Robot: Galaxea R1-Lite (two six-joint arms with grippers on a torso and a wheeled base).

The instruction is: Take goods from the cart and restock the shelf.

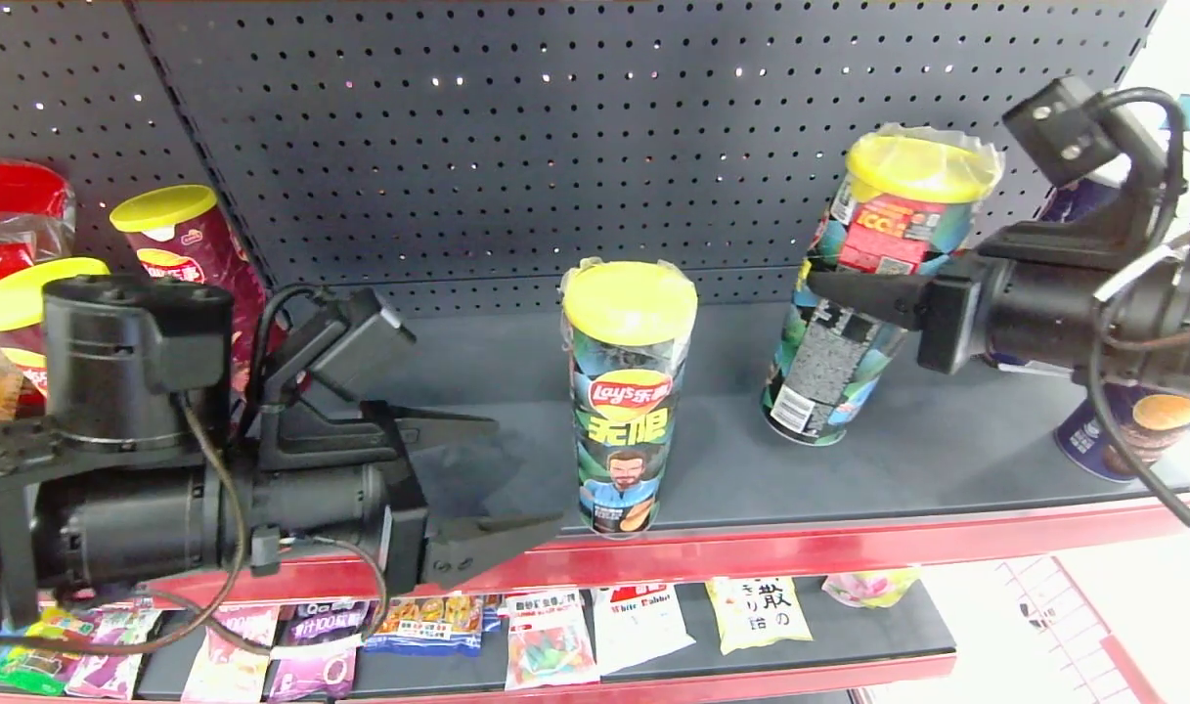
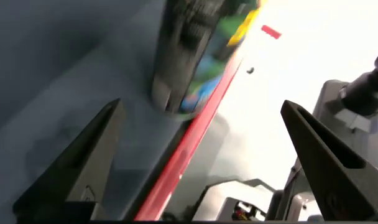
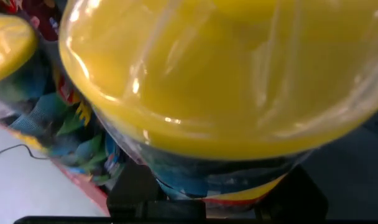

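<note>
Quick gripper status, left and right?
Left gripper: open, holding nothing.
Right gripper: closed on the tilted chip can.

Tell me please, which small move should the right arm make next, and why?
Probably straighten the tilted chip can until its base sits flat on the shelf, and only then open. The right gripper is shut on the can, which leans to the right; released like this, it may fall over.
</note>
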